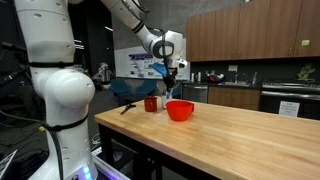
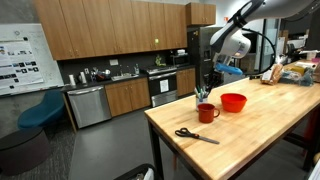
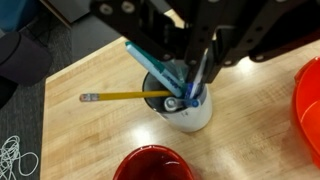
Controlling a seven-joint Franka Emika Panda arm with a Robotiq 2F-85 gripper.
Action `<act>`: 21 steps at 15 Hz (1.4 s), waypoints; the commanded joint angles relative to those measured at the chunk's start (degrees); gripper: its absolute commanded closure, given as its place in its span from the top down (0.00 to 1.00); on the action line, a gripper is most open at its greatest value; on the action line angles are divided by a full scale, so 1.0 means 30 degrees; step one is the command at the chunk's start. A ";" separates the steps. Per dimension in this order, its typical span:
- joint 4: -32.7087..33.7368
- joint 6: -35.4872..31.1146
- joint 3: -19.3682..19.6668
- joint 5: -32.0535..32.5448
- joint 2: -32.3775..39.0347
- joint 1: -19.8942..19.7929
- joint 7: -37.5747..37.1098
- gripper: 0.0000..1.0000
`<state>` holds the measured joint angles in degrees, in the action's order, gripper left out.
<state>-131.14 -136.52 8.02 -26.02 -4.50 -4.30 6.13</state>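
Note:
In the wrist view a white cup (image 3: 197, 116) stands on the wooden table and holds several writing tools. A yellow pencil (image 3: 120, 97) sticks out sideways, a teal marker (image 3: 150, 64) leans up-left, and a thin blue pen (image 3: 201, 76) stands nearly upright. My gripper (image 3: 198, 60) is right over the cup, its dark fingers drawn close on either side of the blue pen's upper end. In both exterior views the gripper (image 1: 171, 82) (image 2: 207, 85) points down at a slant at the white cup, just behind the red mug (image 1: 152, 104) (image 2: 208, 113).
A red bowl (image 1: 180, 110) (image 2: 233, 102) (image 3: 311, 100) sits beside the cup. Black-handled scissors (image 2: 195, 136) (image 1: 128, 106) lie near the table's (image 2: 260, 140) end edge. Boxes and clutter occupy the far corner (image 2: 295, 72). Kitchen cabinets stand behind.

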 commanded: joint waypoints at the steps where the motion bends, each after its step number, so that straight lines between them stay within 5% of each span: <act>1: -0.0418 0.0165 -0.0175 -0.0184 -0.1020 -0.0035 -0.0117 0.03; 11: -0.0729 0.1265 0.0193 0.2166 -0.4434 -0.0473 -0.0092 0.03; 21: -0.1441 0.2935 0.1876 0.4809 -0.7420 -0.2197 0.0044 0.03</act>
<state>-133.47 -128.54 12.62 -13.52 -24.02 -9.49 6.24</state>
